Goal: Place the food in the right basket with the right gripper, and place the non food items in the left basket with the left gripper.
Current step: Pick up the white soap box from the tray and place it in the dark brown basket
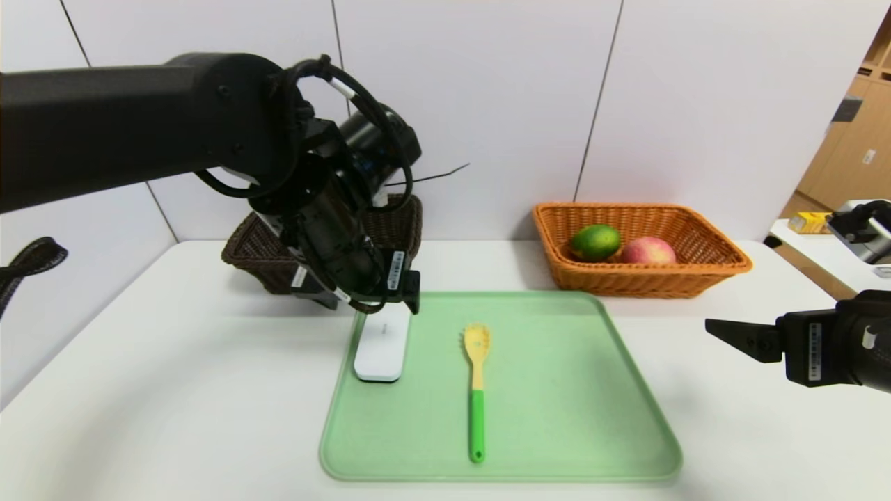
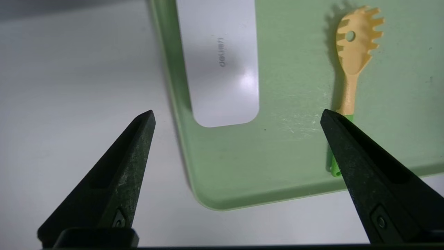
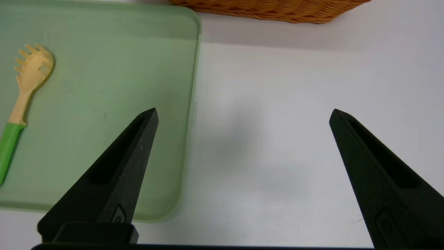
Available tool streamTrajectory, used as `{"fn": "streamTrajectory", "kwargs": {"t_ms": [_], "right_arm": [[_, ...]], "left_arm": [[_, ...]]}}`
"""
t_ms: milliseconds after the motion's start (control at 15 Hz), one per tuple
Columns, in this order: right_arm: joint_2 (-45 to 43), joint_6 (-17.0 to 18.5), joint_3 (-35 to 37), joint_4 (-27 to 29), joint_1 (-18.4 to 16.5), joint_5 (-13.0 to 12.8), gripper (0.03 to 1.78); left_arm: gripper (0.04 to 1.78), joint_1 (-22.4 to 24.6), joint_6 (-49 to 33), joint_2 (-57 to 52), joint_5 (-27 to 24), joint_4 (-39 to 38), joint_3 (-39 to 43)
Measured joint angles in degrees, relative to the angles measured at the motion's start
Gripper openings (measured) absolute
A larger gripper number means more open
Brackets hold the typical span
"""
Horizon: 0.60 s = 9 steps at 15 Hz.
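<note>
A flat white case [image 1: 381, 348] and a yellow spoon with a green handle [image 1: 477, 379] lie on a pale green tray [image 1: 557, 417]. My left gripper [image 1: 400, 299] hangs open and empty just above the case's far end. In the left wrist view it [image 2: 237, 118] is spread wide, with the case [image 2: 222, 62] and the spoon [image 2: 352, 52] below it. The dark brown basket [image 1: 254, 257] stands behind the left arm. The green fruit [image 1: 595, 241] and the peach [image 1: 648, 250] lie in the orange basket [image 1: 710, 268]. My right gripper [image 1: 724, 332] is open and empty over bare table [image 3: 244, 114] right of the tray. The soap block and the pump bottle are hidden.
A white wall runs close behind both baskets. A side table at the far right carries a yellow box [image 1: 807, 223] and a dark device [image 1: 863, 223]. Bare white tabletop [image 1: 174, 390] lies left of the tray, and the right wrist view shows more of it on the tray's right [image 3: 277, 104].
</note>
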Motion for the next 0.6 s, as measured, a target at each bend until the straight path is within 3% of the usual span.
{"fn": "streamTrajectory", "kwargs": {"t_ms": [600], "right_arm": [[-0.09,-0.02,0.66,0.00,-0.02,0.00,1.70]], "left_arm": [[1.69,-0.63,-2.72,7.47,0.09,-0.13,0.06]]}}
